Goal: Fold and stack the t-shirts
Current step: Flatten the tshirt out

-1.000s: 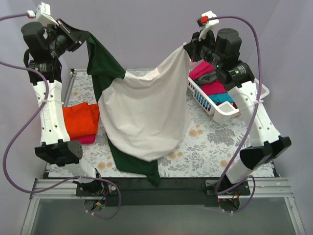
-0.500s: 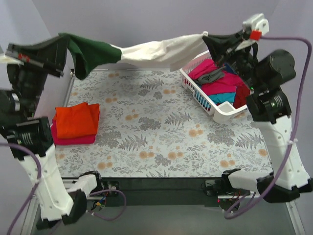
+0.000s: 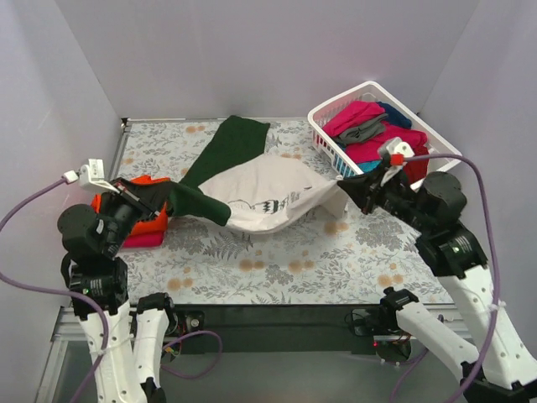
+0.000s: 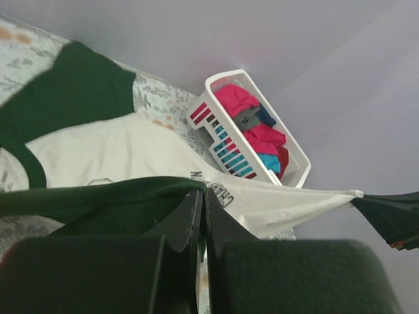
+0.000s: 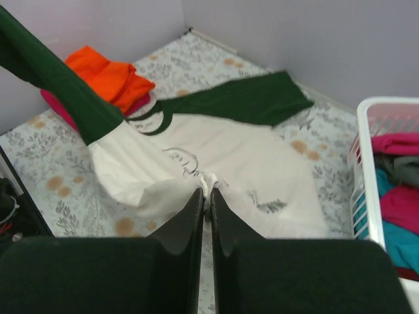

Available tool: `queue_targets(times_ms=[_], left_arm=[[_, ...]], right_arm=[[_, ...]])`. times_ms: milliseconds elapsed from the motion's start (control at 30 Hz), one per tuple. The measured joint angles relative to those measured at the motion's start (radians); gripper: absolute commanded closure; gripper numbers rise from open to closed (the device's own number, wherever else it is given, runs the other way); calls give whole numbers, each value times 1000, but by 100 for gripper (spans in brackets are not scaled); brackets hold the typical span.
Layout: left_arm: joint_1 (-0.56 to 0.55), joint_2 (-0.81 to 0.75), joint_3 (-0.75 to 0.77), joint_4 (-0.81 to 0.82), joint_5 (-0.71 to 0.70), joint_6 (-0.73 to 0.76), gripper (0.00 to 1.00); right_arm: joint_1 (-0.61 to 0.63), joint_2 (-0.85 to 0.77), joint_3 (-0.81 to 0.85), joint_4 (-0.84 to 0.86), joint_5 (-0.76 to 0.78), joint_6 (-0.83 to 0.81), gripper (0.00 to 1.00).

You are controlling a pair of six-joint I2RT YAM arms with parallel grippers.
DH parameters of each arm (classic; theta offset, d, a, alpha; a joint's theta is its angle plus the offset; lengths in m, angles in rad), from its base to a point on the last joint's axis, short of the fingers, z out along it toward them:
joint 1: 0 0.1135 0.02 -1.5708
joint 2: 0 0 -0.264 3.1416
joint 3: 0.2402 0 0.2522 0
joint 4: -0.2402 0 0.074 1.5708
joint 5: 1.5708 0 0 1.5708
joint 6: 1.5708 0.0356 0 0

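A cream-white t-shirt with dark green sleeves (image 3: 264, 195) lies spread across the middle of the table, print facing up. My left gripper (image 3: 164, 196) is shut on its near green sleeve (image 4: 124, 196), well above the folded stack. At the right, my right gripper (image 3: 342, 188) is shut on the shirt's white hem (image 5: 209, 181), with the cloth sagging between both arms. The other green sleeve (image 3: 231, 144) lies flat toward the back. A folded orange t-shirt (image 3: 148, 220) rests on a magenta one (image 3: 144, 240) at the left.
A white slatted basket (image 3: 331, 146) at the back right holds several more crumpled shirts in magenta, teal, grey and dark red. The floral table cover (image 3: 277, 264) lies under everything. Purple cables loop beside both arms.
Both grippers have swung down from high at the back toward the near side. The shirt has gone from hanging stretched in the air to lying over the table.
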Motion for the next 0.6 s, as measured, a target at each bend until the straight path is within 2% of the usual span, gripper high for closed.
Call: queue_targets(times_ms=[67, 233, 400, 600], left_arm=[[0, 5, 126, -79, -7, 13, 100], [0, -13, 410, -84, 11, 36, 100], [0, -49, 448, -99, 39, 54, 100], [0, 43, 416, -60, 63, 54, 100]], right_arm=[[0, -58, 53, -60, 3, 4, 99], [0, -132, 282, -90, -7, 6, 99], [0, -165, 332, -89, -11, -1, 99], [0, -32, 328, -116, 53, -17, 99]])
